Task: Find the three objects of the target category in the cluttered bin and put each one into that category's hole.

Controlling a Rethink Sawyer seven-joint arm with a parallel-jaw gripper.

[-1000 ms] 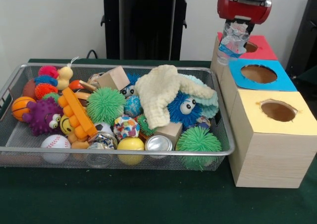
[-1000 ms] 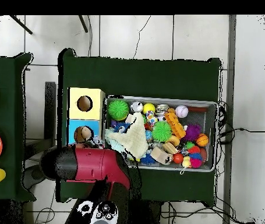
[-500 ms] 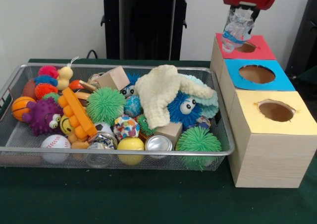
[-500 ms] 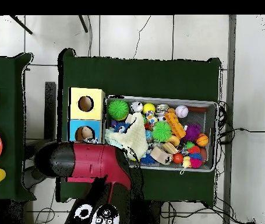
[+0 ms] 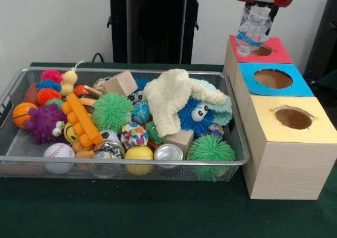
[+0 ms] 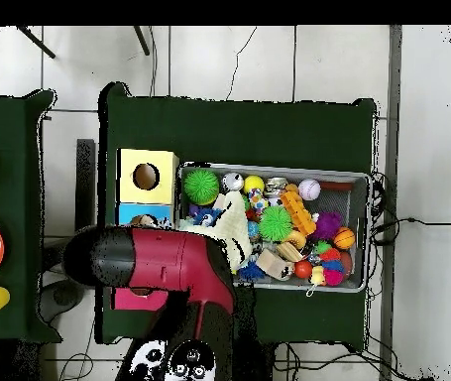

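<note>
My gripper (image 5: 258, 7) comes in at the top right of the front view, shut on the base of a crushed clear plastic bottle (image 5: 251, 30) with a blue band. The bottle hangs neck down, tilted, just above the hole (image 5: 261, 50) of the red-topped box (image 5: 280, 53), its neck near the hole's left rim. A silver can (image 5: 168, 152) lies at the front of the wire bin (image 5: 131, 164). From overhead, the red arm (image 6: 160, 263) covers the bottle, the gripper and most of the red box (image 6: 130, 299).
A blue-topped box (image 5: 298, 85) and a yellow-topped box (image 5: 321, 128), each with a hole, stand in a row with the red one, right of the bin. The bin holds several balls, spiky toys, wooden blocks and a cream cloth (image 5: 171, 98).
The gripper has risen with the bottle and moved it slightly sideways over the red box. Since half a second ago it has barely shifted.
</note>
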